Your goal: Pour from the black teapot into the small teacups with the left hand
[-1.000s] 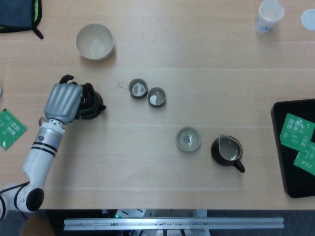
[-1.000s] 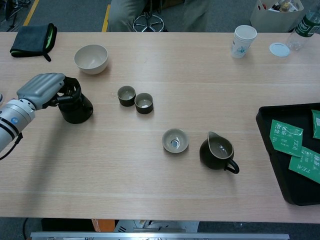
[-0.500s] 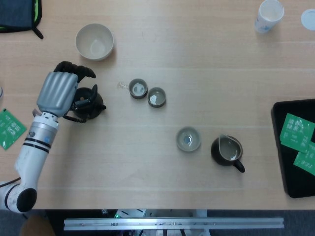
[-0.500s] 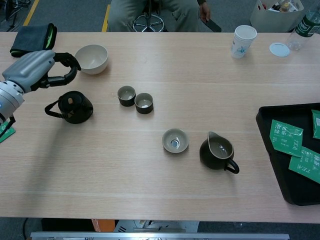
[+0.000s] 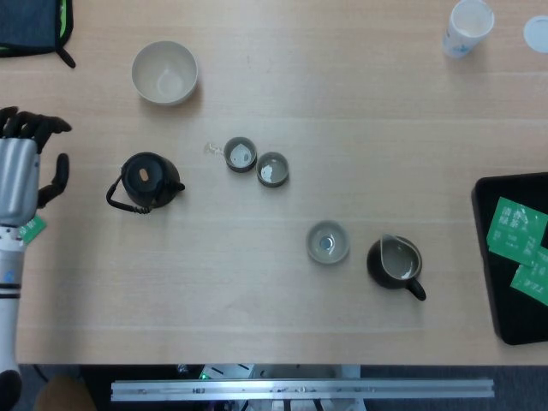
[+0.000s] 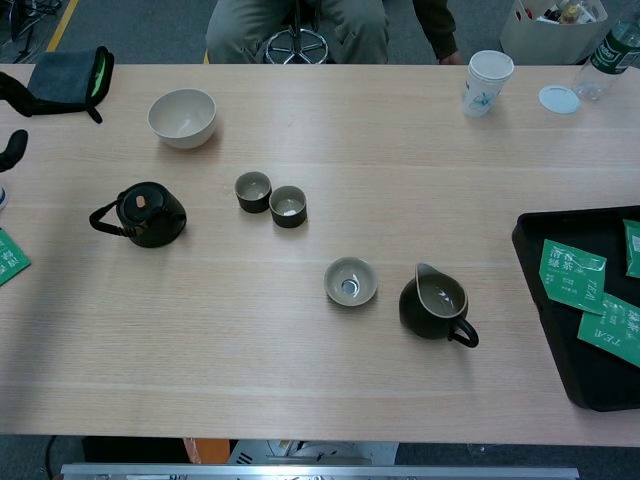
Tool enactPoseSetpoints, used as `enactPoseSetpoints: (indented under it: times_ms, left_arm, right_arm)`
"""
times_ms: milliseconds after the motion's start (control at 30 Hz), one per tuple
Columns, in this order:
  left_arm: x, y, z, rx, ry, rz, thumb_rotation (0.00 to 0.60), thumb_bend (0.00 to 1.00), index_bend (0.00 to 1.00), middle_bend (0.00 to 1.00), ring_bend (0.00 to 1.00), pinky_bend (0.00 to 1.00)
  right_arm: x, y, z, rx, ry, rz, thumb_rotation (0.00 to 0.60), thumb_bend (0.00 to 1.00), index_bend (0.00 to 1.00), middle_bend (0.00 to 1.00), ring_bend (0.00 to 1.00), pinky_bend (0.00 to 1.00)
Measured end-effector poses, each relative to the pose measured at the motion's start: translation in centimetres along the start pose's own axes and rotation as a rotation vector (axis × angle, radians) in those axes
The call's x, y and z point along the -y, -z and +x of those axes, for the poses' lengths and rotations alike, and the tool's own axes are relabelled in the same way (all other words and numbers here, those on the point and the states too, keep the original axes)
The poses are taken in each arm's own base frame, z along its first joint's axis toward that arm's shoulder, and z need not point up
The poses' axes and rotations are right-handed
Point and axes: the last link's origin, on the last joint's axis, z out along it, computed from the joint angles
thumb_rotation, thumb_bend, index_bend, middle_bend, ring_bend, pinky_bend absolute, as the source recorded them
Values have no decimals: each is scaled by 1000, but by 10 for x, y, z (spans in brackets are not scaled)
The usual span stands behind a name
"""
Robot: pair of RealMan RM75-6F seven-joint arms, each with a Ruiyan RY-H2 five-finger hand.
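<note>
The black teapot [image 5: 147,181] [image 6: 145,214] stands upright on the table at the left, its handle pointing left. Two small dark teacups [image 5: 241,155] [image 5: 272,169] sit side by side to its right, seen in the chest view as teacups [image 6: 253,190] [image 6: 288,205]. My left hand [image 5: 24,167] hangs at the far left edge, well apart from the teapot, fingers spread and holding nothing. In the chest view only its dark fingertips [image 6: 12,148] show at the left border. My right hand is in neither view.
A pale cup [image 5: 328,241] and a dark pitcher [image 5: 395,261] stand right of centre. A cream bowl [image 5: 164,73] sits at the back left, a paper cup [image 5: 468,26] at the back right. A black tray [image 5: 492,265] with green tea packets lies at the right edge.
My left hand let go of the teapot, opened, and drew back to the left edge. The teapot stays standing on the table.
</note>
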Motion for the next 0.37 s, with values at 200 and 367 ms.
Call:
enactPoseSetpoints:
  times_ms: [200, 367]
  left_arm:
    - [25, 34, 18, -20, -19, 83, 600, 446, 364, 393, 258, 170]
    - [30, 59, 25, -28, -25, 94, 600, 446, 366, 392, 259, 166]
  right_arm:
    - [5, 2, 1, -9, 0, 16, 600, 148, 263, 268, 126, 106]
    - [5, 4, 4, -17, -1, 14, 600, 148, 263, 268, 126, 106]
